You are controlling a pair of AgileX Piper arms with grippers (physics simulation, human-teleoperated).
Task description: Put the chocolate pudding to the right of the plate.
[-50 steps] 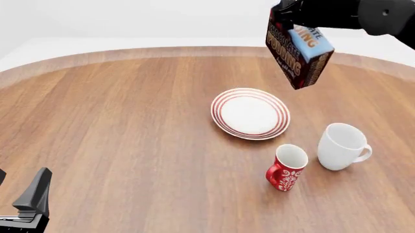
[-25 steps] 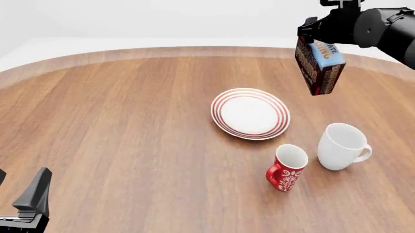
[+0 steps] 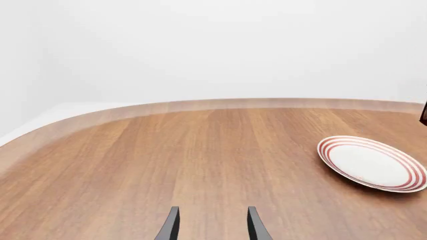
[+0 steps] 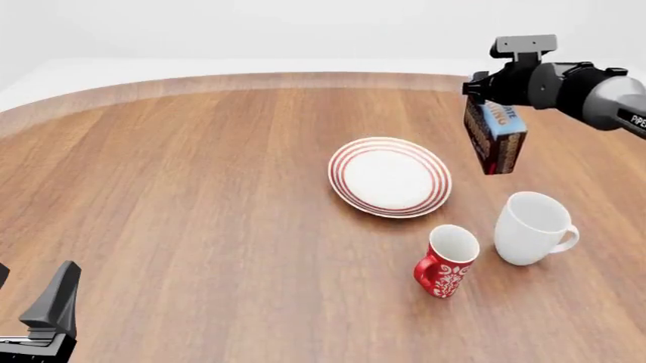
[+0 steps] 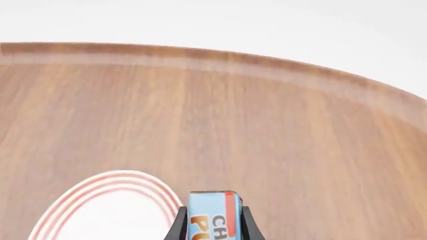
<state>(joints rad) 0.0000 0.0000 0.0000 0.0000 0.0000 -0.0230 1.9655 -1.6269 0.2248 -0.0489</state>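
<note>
right gripper fingers clamped on chocolate pudding; held aloft just right of plate for set-down | left gripper fingers narrowly parted, idle

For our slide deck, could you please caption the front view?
Right pincer holds the chocolate pudding aloft, right of the plate.

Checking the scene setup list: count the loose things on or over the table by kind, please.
Plates: 1, the plate
Mugs: 2, the red patterned mug and the white mug
Cartons: 1, the chocolate pudding, held off the table by the right gripper
Total: 4
</note>
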